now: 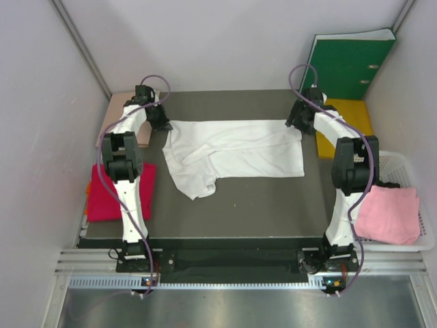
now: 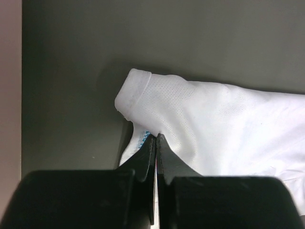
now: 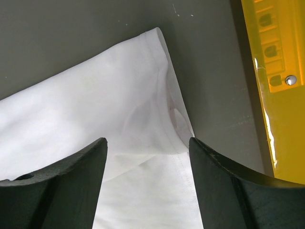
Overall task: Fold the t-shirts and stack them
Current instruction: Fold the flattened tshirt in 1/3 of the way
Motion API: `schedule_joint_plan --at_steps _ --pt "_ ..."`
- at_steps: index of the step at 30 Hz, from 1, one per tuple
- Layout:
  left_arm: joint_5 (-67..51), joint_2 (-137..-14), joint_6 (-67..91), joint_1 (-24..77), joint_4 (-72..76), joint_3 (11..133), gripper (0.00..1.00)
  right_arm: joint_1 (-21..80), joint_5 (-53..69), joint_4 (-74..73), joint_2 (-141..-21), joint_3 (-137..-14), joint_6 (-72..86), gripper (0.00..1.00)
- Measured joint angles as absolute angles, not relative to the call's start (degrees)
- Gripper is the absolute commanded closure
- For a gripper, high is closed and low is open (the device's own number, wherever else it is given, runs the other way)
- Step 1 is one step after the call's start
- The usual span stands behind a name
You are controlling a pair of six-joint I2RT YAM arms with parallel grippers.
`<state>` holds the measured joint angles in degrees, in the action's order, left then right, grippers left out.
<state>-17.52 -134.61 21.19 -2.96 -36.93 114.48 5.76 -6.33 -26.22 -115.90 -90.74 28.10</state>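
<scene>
Dark grey table (image 1: pixel 259 205) inside white walls. The white t-shirt (image 1: pixel 239 154) lies spread across its far half. My left gripper (image 2: pixel 156 138) is clenched on the shirt's left edge beside the blue neck label (image 2: pixel 144 138). My right gripper (image 3: pixel 147 143) hangs unclenched over the far right corner. I should pinch that corner too, then lift evenly. Bare table nearer me gives folding room, but a yellow board (image 3: pixel 281 95) crowds the right edge.

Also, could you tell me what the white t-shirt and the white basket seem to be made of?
The white t-shirt: probably a thin, matte knit fabric; tiny pinholes and soft creases show on it. The white basket: likely rigid plastic, judging by its moulded lattice wall.
</scene>
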Motion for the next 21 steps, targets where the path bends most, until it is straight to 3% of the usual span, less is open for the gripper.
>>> schedule_joint_plan --at_steps 21 --pt "-16.6 -132.7 26.4 -3.2 -26.9 117.9 1.00 5.8 -5.9 -26.6 -115.9 -89.9 28.1 0.31"
